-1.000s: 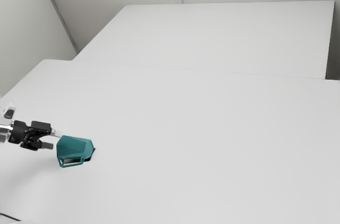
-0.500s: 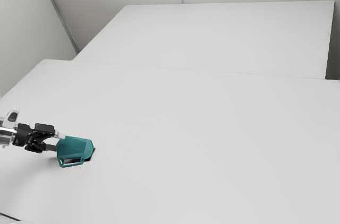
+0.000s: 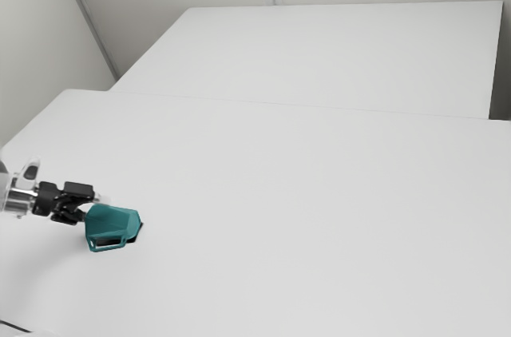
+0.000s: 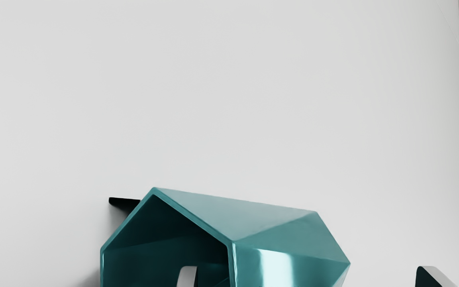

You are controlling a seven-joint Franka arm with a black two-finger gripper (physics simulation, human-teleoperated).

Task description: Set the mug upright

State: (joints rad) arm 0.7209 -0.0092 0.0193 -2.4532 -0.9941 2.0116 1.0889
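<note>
Teal mug (image 3: 112,224) lay on its side at the exterior view's left, just right of the gripper (image 3: 95,208), its long axis running away, mouth (image 4: 157,235) facing the front. The fingers stood wide apart, gripping nothing, one before the mouth, one outside.

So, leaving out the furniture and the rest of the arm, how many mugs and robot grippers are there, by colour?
Teal: 1, the faceted mug
Black: 1, the two-finger gripper
Total: 2
</note>
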